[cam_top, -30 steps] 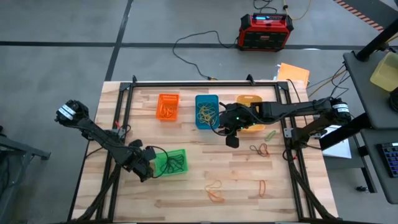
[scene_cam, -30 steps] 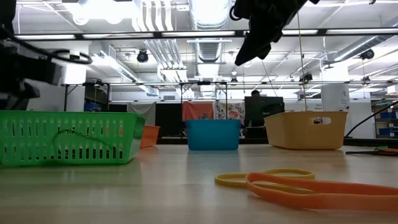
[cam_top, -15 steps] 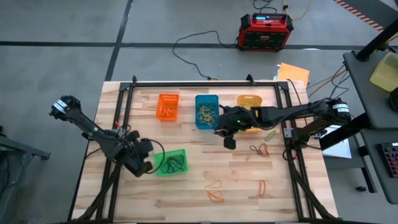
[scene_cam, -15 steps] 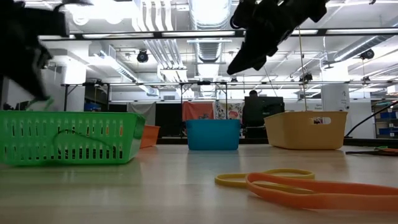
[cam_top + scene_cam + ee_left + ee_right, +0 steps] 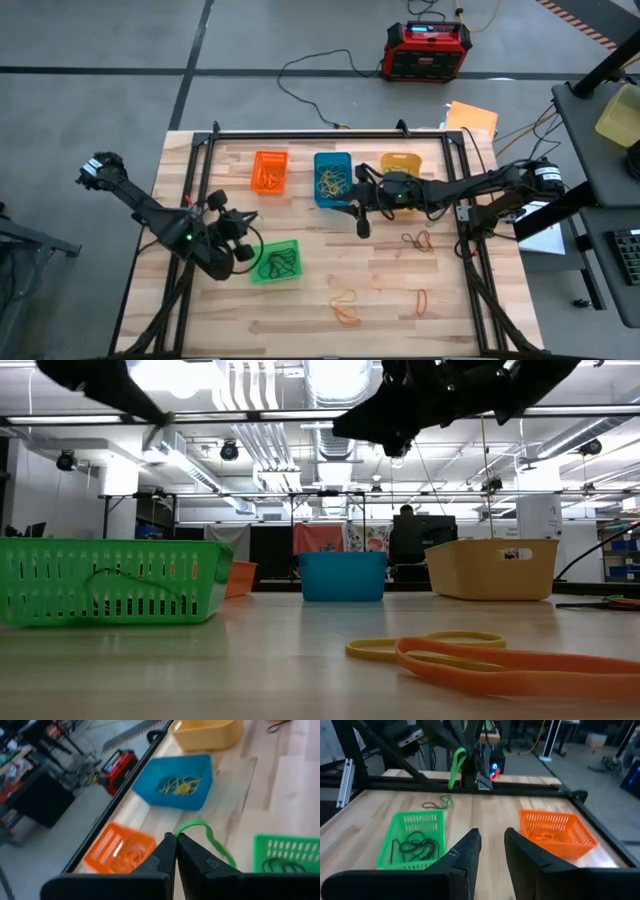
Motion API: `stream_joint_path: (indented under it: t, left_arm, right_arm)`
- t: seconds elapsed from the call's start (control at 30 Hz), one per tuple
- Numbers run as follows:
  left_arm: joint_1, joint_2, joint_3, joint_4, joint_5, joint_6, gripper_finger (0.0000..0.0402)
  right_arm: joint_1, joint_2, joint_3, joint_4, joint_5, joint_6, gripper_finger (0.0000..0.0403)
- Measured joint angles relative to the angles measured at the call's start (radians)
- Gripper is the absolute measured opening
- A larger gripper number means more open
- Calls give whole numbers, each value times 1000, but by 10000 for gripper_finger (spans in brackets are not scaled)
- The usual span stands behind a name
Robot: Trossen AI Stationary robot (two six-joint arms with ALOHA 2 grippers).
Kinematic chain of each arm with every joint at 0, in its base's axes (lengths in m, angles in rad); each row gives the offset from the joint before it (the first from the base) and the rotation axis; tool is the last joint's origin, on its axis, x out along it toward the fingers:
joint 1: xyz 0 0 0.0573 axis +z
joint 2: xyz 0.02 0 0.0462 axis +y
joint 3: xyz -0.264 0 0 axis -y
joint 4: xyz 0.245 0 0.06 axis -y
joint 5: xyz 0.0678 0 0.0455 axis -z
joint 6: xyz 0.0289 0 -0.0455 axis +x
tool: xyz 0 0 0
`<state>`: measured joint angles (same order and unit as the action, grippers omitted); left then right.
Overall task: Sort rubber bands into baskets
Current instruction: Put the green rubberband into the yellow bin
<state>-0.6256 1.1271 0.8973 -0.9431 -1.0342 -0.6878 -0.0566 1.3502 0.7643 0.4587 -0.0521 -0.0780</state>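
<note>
Wooden slats of the table (image 5: pixel 320 290) take up the lower middle of the high view, with four baskets on it: orange (image 5: pixel 270 171), blue (image 5: pixel 332 178) and yellow-orange (image 5: pixel 402 167) in a row at the far side, and the green basket (image 5: pixel 276 261) nearer the left arm. The left gripper (image 5: pixel 240 222) hovers just beside the green basket's far corner, and the right gripper (image 5: pixel 361 229) hangs just in front of the blue basket; loose rubber bands (image 5: pixel 417 240) lie well apart from both. From the low view, a yellow band (image 5: pixel 425 644) and an orange band (image 5: pixel 510 663) lie touching on the bare wood. The left wrist view shows its fingers (image 5: pixel 192 857) pinched together on a green rubber band (image 5: pixel 205 834) that dangles above the table. The right wrist view shows its own jaws narrowly apart and empty, facing the green basket with dark bands (image 5: pixel 412 845) inside.
</note>
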Motion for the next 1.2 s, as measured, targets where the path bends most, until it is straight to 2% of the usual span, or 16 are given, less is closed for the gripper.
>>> stream_joint_path:
  t: [0.1,0.3,0.43,0.6,0.77,0.93,1.2]
  left_arm:
    - [35,0,-11,159,17,175,0]
    - [174,1,-93,605,203,568,0]
    - [272,11,-163,854,263,719,0]
    - [365,48,-208,1076,373,798,0]
    - [396,104,-208,1226,434,851,0]
    - [402,178,-208,1423,464,918,0]
    - [404,252,-156,1452,464,945,0]
  right_arm:
    - [0,0,0,13,0,-12,91]
    - [10,0,0,26,1,-11,103]
    - [36,0,0,26,1,-6,118]
    - [65,0,0,23,0,30,153]
    - [68,1,0,37,3,88,198]
    - [68,78,1,171,2,140,233]
    - [61,184,2,297,-3,191,248]
